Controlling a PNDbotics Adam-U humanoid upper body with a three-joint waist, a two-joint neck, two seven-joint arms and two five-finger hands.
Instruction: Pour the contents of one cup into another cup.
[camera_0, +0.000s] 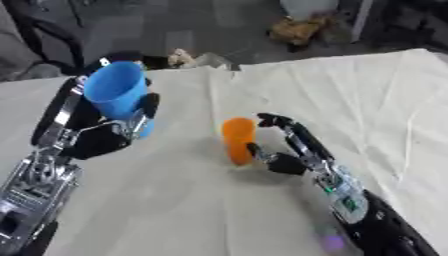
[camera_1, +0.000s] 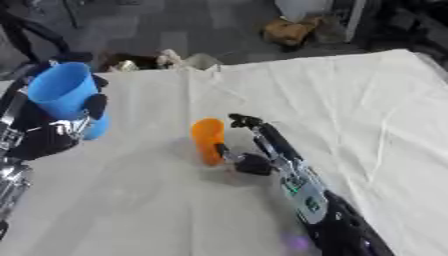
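Left eye view
Fingers: the left hand (camera_0: 105, 132) curls round the blue cup (camera_0: 116, 92), held up off the cloth-covered table (camera_0: 367, 100), mouth tilted slightly.
Right hand (camera_0: 284, 147): fingers arc beside the orange cup (camera_0: 238, 140), thumb near its base; contact unclear.

Right eye view
Orange cup: upright on the table, mid-cloth.
Blue cup: at the left edge, raised.

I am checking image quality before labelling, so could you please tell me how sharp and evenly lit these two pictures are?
Left eye view: soft blur throughout; the blue plastic cup in the left hand has smeared edges. Right eye view: equally soft; the small orange cup by the right hand casts only a faint shadow on the cream cloth-covered table; lighting is flat, without glare.
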